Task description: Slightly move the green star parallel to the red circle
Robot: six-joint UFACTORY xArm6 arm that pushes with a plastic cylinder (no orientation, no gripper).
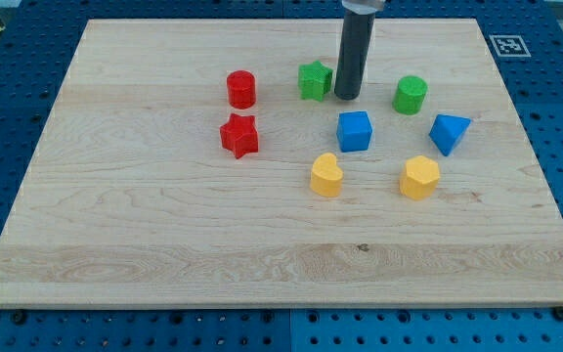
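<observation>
The green star lies near the view's top centre of the wooden board. The red circle stands to its left, about level with it, a block's width or so away. My tip is the lower end of the dark rod, just right of the green star, touching or nearly touching its right side.
A red star lies below the red circle. A green circle is right of my tip. A blue cube, a blue triangular block, a yellow heart and a yellow hexagon-like block lie lower right.
</observation>
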